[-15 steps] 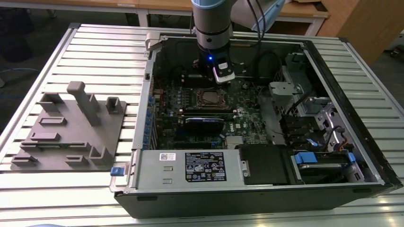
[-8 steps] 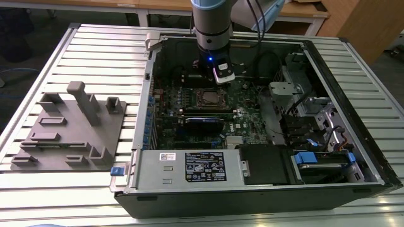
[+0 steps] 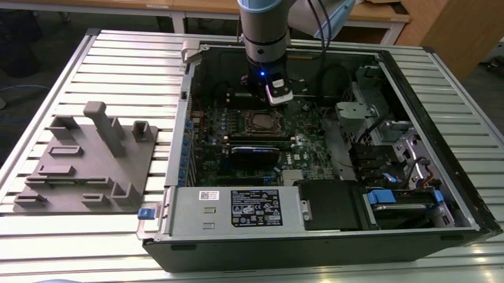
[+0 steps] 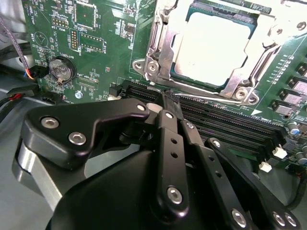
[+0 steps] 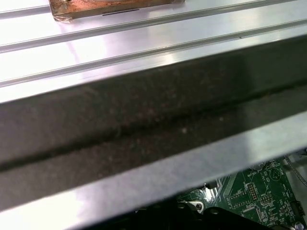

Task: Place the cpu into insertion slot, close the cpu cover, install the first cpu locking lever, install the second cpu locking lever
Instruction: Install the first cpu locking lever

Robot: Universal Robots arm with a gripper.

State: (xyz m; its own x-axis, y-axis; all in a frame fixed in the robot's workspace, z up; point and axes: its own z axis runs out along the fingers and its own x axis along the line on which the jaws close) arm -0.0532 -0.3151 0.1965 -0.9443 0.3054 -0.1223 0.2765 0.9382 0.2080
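Note:
The cpu, a silver-grey square, lies in the insertion slot on the green motherboard. The cpu cover, a silver frame, lies down around it, and the chip's top shows through its window. A thin metal locking lever runs along the socket edge beside the memory slots. My gripper is shut, its black fingertips together right at that lever's end; whether they touch it I cannot tell. In the exterior view the gripper hangs just behind the socket, inside the open computer case.
Long black memory slots run beneath my fingers, beside the socket. A coin battery sits on the board. A black card, a power supply and drive cages crowd the case. A grey fixture stands on the slatted table.

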